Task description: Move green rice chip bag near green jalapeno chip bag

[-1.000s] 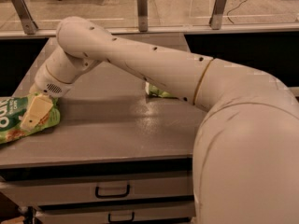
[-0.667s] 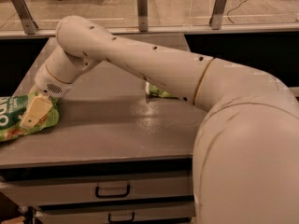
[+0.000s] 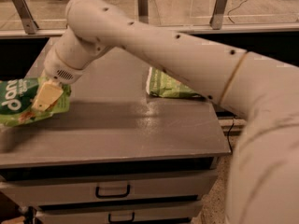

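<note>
The gripper [image 3: 44, 99] sits at the far left of the camera view, just below the ribbed wrist collar, and it is clamped on the upper right part of the green rice chip bag [image 3: 16, 105]; one pale yellow finger [image 3: 47, 95] lies flat across the bag's front, while the other is hidden behind the bag. The bright green crinkled bag has large white letters, and its left side is cut off by the picture's edge. It is at the left end of the grey table [image 3: 140, 129], and it seems to be held a little above the surface, though contact along its lower edge cannot be ruled out. From the wrist the white arm [image 3: 154, 45] rises to a rounded elbow and then runs down and to the right, widening until it fills the right side of the view. The green jalapeno chip bag [image 3: 169, 87] lies flat toward the back right of the table, well apart from the held bag, with one white end edge showing and its right part covered by the arm. Under the tabletop are two drawers [image 3: 60, 192], each with a dark handle. Behind the table stand metal posts [image 3: 219, 7] on a pale floor.
</note>
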`<state>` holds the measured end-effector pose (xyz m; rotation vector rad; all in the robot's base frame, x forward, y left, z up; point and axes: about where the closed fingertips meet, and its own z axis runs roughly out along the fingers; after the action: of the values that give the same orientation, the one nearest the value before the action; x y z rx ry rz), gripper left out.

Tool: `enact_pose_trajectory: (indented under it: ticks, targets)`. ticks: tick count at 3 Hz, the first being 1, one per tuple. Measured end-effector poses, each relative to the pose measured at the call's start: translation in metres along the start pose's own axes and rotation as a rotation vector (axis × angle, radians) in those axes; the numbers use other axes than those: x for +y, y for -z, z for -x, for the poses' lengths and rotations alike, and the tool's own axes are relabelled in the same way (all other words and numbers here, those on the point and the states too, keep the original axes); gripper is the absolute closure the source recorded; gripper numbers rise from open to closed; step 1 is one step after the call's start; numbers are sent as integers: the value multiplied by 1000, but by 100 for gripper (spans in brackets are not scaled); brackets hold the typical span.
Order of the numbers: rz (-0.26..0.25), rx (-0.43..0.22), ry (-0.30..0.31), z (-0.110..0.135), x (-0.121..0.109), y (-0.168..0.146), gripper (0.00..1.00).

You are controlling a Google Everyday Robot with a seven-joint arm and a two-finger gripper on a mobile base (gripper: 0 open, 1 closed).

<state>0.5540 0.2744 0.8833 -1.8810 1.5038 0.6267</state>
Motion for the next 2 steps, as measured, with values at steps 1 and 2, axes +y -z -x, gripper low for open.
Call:
enact_pose_trajectory:
  ticks: [1, 2]
  targets:
    - [-185, 27, 80, 24, -18, 98, 100]
    - [-185, 27, 80, 24, -18, 98, 100]
